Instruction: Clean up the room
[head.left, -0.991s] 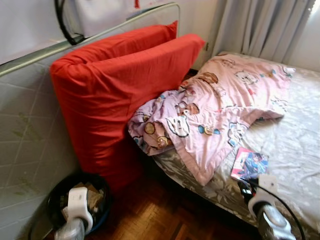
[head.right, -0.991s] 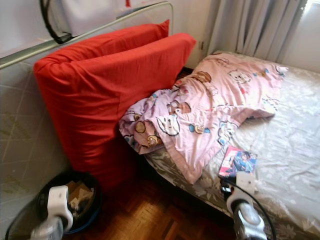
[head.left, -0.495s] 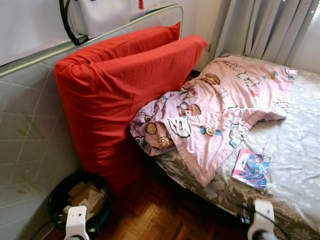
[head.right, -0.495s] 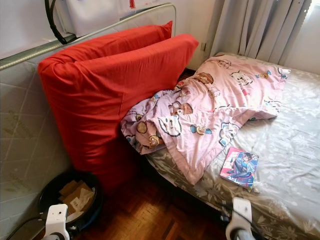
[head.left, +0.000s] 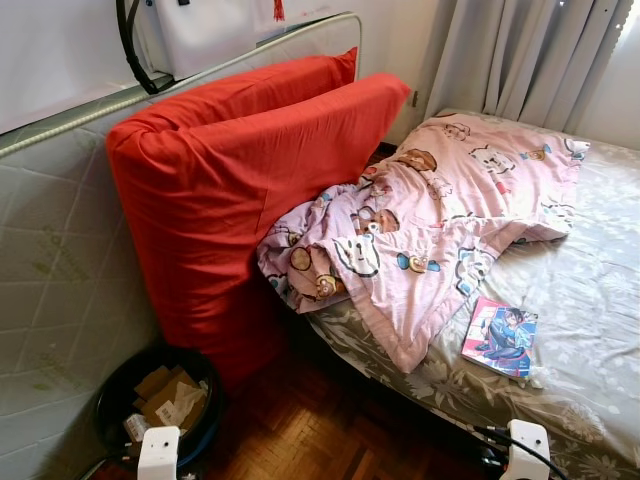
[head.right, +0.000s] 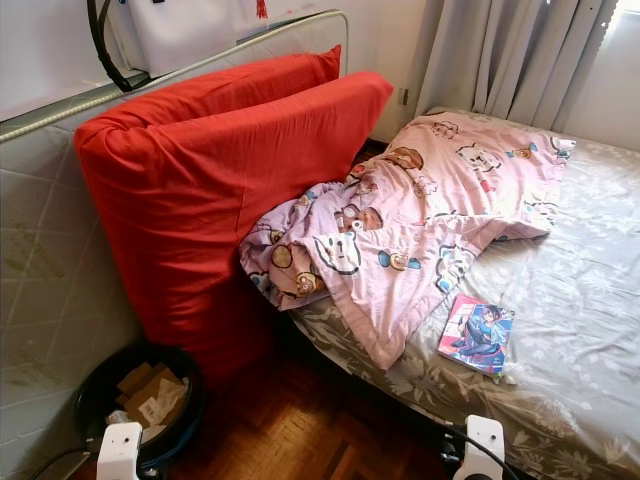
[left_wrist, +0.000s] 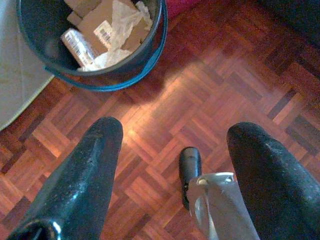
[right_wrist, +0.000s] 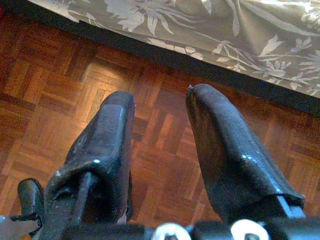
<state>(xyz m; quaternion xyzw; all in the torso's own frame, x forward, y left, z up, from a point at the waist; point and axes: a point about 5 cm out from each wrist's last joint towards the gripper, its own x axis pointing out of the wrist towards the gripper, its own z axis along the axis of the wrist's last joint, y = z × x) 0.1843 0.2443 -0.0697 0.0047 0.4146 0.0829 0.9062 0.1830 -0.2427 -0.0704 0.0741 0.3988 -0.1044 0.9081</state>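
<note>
Both arms have dropped out of the head camera's field since a moment ago, when the left was raised over the black bin and the right over the edge of the grey floral-sheeted bed; now just their white wrist housings peek up below it. The left gripper hangs over the parquet floor with its fingers spread wide and nothing between them, and the right gripper hangs just off the bed's edge, its fingers parted and also empty. The thin glossy booklet with a cartoon cover lies untouched on the bed, near its front edge, just beside the crumpled pink cartoon-print quilt. The round black bin with a blue rim, holding cardboard and paper scraps, stands on the floor well apart from the bed, at the foot of the big red cushion. The lowered arms suggest no pickup is under way; the booklet looks like the likely next item.
</note>
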